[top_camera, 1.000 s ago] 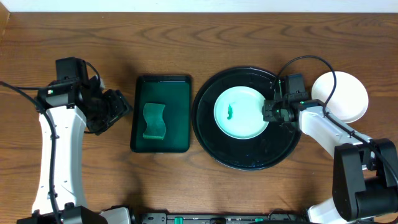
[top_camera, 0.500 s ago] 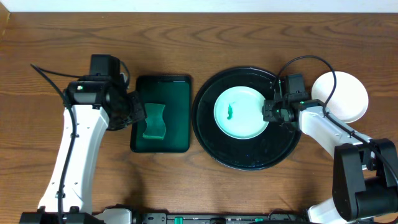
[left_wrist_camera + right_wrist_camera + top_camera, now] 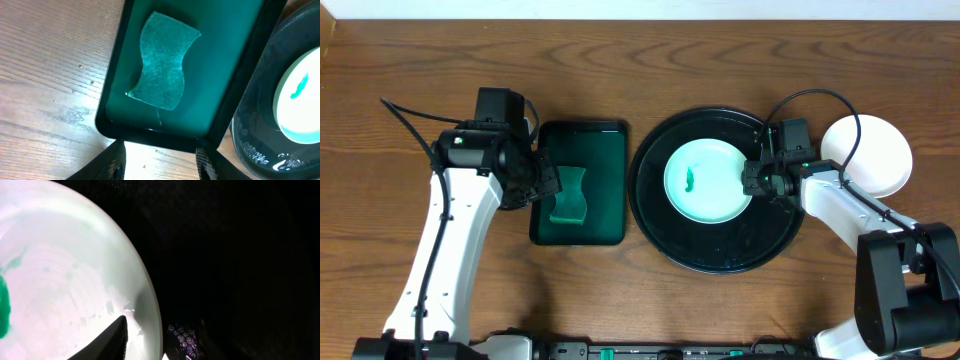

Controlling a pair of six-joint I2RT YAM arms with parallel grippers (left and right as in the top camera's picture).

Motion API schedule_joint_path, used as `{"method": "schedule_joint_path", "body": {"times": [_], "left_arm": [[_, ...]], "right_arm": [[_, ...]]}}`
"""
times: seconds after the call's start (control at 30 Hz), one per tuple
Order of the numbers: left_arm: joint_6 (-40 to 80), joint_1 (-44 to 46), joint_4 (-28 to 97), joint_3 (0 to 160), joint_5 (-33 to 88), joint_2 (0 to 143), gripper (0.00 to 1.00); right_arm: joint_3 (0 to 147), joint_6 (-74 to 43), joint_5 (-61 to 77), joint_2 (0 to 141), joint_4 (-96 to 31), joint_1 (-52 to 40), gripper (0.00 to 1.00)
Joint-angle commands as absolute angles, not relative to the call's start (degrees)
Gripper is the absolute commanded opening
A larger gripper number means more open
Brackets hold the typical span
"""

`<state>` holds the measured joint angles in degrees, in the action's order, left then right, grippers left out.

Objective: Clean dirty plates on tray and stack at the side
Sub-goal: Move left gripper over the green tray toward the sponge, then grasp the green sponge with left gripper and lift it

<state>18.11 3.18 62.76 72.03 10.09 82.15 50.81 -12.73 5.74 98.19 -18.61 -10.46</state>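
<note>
A robotics lab bench, laid out with kitchenware: a white-and-black left robot arm [image 3: 435, 240] and its matching right robot arm [image 3: 850, 205], both trailing black cables [image 3: 812, 93], rise from the near edge of a dark wood-grain counter [image 3: 620, 70]. Between them lie a dark green rectangular tray [image 3: 608, 200] holding a wavy green sponge [image 3: 567, 195] and a large round black tray [image 3: 720, 250] carrying a small round mint-tinted plate [image 3: 705, 195] smeared with green. A round white plate [image 3: 885, 160] sits on the counter at the right. A pale wall strip [image 3: 640, 8] runs along the far edge; the view looks straight down from above.
</note>
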Motion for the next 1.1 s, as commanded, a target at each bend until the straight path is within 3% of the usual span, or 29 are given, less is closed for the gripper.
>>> {"method": "schedule_joint_path", "body": {"times": [0.0, 1.07], "left_arm": [[17.63, 3.31, 62.72, 72.2, 7.49, 84.77, 0.46], [17.26, 7.49, 51.86, 71.79, 3.84, 106.13, 0.46]], "right_arm": [[50.46, -11.88, 5.39, 97.62, -18.68, -11.14, 0.41], [50.46, -11.9, 5.41, 97.62, -18.63, -11.46, 0.41]]}}
